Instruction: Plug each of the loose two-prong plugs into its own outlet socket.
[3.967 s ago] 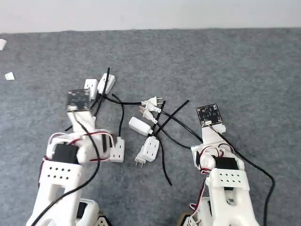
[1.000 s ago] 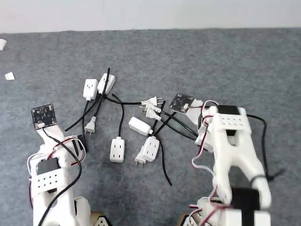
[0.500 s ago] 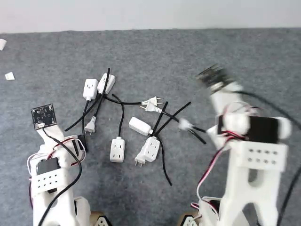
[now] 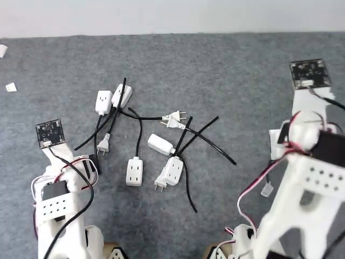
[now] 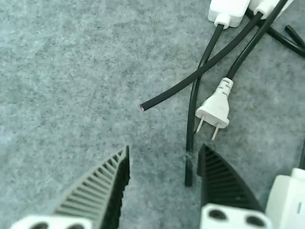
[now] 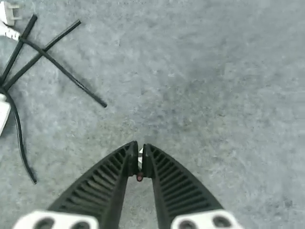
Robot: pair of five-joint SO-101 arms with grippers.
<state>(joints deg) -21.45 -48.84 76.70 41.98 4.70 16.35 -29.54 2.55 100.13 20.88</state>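
All but one of the two-prong plugs point(image 4: 173, 120) lie loose on the carpet point(image 4: 226, 70). One white plug point(image 5: 214, 109) points its prongs toward the left gripper point(image 5: 164, 157), whose ribbed jaws stand wide apart just short of it. A second ago the right arm leaned over the middle pair. Now it has swung far right over bare carpet, the right gripper point(image 6: 138, 152) pinched shut on a black cord, its white plug dangling below. A long black cord point(image 6: 71, 79) seems tugged slightly rightward. To my eye nothing was gained: the outlet sockets point(image 4: 134, 171) show no plug seated. Plugs and sockets are smooth white moulded plastic with thin flat metal prongs. The cords are round and rubbery, and the carpet is grey and short-napped.
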